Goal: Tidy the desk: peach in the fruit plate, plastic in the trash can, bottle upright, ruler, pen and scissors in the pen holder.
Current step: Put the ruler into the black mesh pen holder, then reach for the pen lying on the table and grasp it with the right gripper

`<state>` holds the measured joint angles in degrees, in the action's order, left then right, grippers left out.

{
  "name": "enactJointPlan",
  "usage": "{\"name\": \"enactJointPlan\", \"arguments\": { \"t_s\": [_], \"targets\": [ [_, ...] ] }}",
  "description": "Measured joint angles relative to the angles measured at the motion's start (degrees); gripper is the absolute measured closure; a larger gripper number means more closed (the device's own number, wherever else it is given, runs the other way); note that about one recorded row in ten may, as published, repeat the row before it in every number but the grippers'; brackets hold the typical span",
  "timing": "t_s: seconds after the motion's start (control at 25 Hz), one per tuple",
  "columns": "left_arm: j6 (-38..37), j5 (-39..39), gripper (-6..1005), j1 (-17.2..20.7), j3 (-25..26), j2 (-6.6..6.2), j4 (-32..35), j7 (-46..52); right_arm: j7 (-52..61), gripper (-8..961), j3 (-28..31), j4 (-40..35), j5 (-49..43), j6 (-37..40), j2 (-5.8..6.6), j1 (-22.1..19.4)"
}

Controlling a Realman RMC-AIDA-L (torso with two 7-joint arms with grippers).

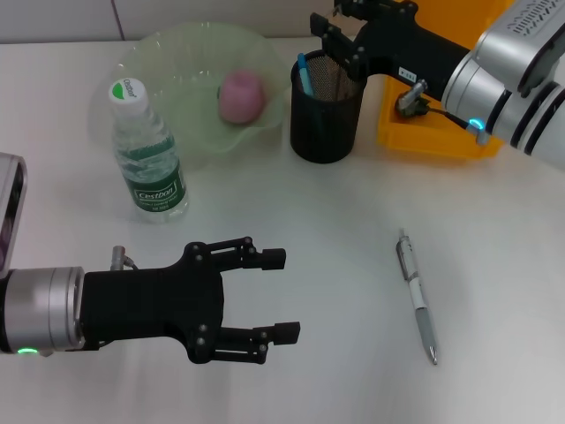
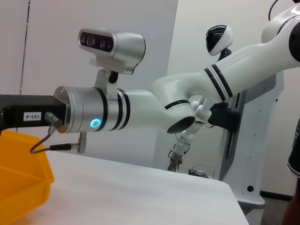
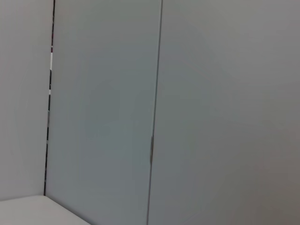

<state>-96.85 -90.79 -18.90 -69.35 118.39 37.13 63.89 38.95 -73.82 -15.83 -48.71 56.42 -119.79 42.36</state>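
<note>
A pink peach lies in the translucent green fruit plate at the back. A clear water bottle with a white cap stands upright in front of the plate, to its left. A black mesh pen holder holds a blue item. A grey pen lies flat on the table at the front right. My right gripper hovers partly closed just above the holder's rim. My left gripper is open and empty low at the front left, well left of the pen.
An orange bin stands at the back right to the right of the pen holder, under my right arm; it also shows in the left wrist view. The right wrist view shows only a wall and a corner of the table.
</note>
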Motion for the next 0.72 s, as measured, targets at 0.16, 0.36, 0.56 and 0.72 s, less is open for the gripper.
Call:
{"name": "enactJointPlan", "arguments": {
  "t_s": [0.16, 0.36, 0.56, 0.72],
  "targets": [
    [0.0, 0.0, 170, 0.0, 0.0, 0.00, 0.1, 0.0, 0.0, 413, 0.0, -0.1, 0.0, 0.1, 0.00, 0.0],
    [0.0, 0.0, 170, 0.0, 0.1, 0.00, 0.1, 0.0, 0.1, 402, 0.0, -0.3, 0.1, 0.5, 0.00, -0.2],
    [0.0, 0.0, 170, 0.1, 0.2, 0.00, 0.1, 0.0, 5.8, 366, 0.0, -5.1, 0.0, 4.5, 0.21, -3.1],
    [-0.1, 0.0, 170, 0.3, 0.4, 0.00, 0.1, -0.1, 17.6, 294, -0.2, -15.3, -3.1, 5.8, 0.62, -8.4]
  ]
}}
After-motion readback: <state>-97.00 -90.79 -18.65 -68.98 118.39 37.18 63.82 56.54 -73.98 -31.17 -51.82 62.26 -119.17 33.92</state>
